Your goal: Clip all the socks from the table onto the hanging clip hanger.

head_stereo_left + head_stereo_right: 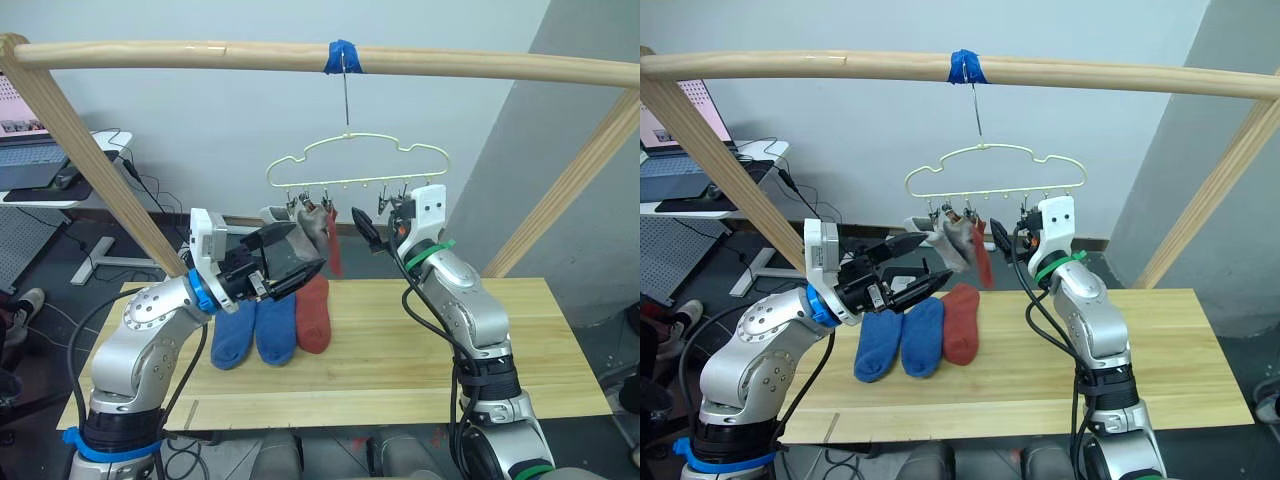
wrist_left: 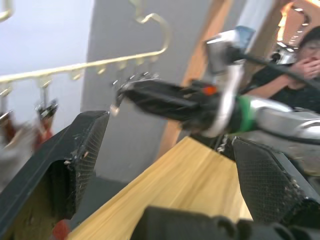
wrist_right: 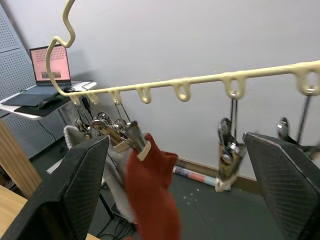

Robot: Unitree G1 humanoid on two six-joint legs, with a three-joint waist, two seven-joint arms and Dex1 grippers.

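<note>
Under the clip hanger (image 1: 985,170) both claws, left (image 1: 925,262) and right (image 1: 372,232), hung open and empty, three socks (image 1: 923,338) waiting on the bench (image 1: 1160,350).

— Where are your head eyes looking from?

— They are looking forward and down over my arms, well back, taking in the table (image 1: 400,370) and, at twelve o'clock, the clip hanger (image 1: 350,160).

— And your wrist cameras?

— Each is looking along its own fingers, close in. My left one is facing my right gripper (image 2: 125,92); both are sharing the hanger's clips (image 3: 227,150).
</note>
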